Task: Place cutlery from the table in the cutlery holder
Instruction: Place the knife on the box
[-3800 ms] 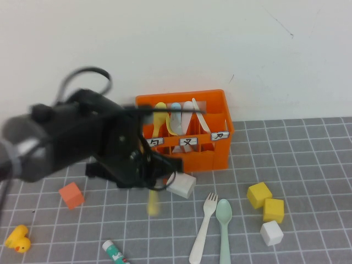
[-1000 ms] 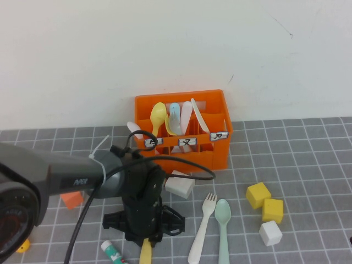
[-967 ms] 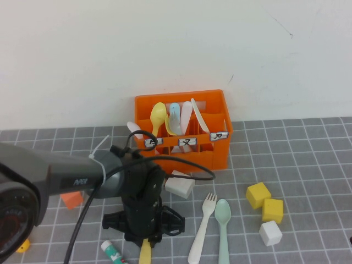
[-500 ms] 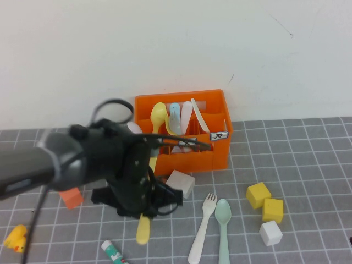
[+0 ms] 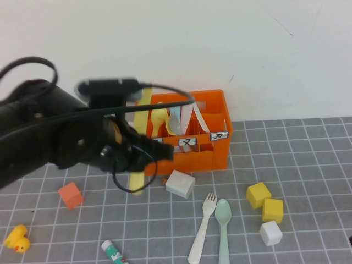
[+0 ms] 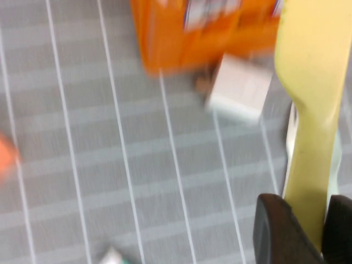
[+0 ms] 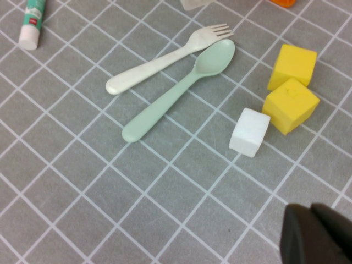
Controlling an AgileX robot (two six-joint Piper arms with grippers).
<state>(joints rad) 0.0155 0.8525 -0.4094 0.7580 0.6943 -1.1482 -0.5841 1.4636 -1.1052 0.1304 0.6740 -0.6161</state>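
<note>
Lifted since a moment ago, the yellow knife (image 5: 141, 144) now hangs upright before the cutlery holder (image 5: 217, 144), pinched by the left hand (image 6: 300, 231). Right hand (image 7: 313, 234), pressed together, hovers near the mint-green spoon (image 7: 176, 97) and white fork (image 7: 168, 56).

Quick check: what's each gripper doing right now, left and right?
Left gripper: shut on the yellow knife, raised beside the orange cutlery holder.
Right gripper: shut, empty, above the table.

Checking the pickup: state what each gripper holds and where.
Left gripper grips the yellow knife by one end, near the cutlery holder. Right gripper, shut, holds nothing.
</note>
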